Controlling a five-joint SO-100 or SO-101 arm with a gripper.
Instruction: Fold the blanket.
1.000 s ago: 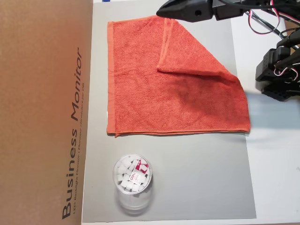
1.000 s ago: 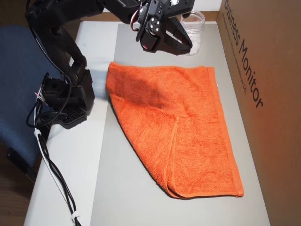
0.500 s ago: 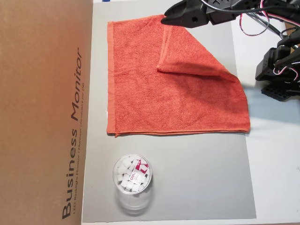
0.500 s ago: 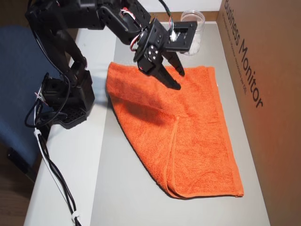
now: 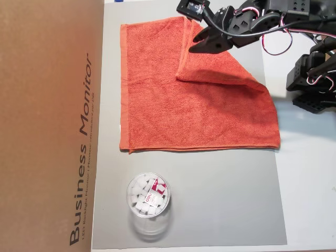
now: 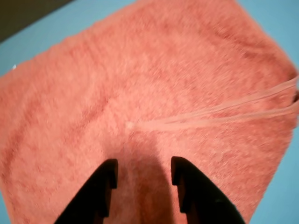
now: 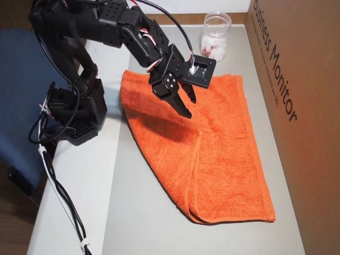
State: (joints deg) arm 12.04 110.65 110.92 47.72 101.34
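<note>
Lying flat on the grey mat (image 5: 210, 199), the large orange-red terry-cloth blanket (image 5: 157, 100) is showing one corner folded over at its 1 o'clock side. At 2 o'clock, the black jaws (image 5: 195, 44) are hovering over that flap, parted a little and gripping nothing.

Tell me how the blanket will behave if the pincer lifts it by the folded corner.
The blanket is probably floppy: one corner already lies folded flat over the rest, so it should drape rather than hold shape. Its terry pile looks grippy, unlikely to slip. The open pincer hovers above it, likely lifting only the top layer.
</note>
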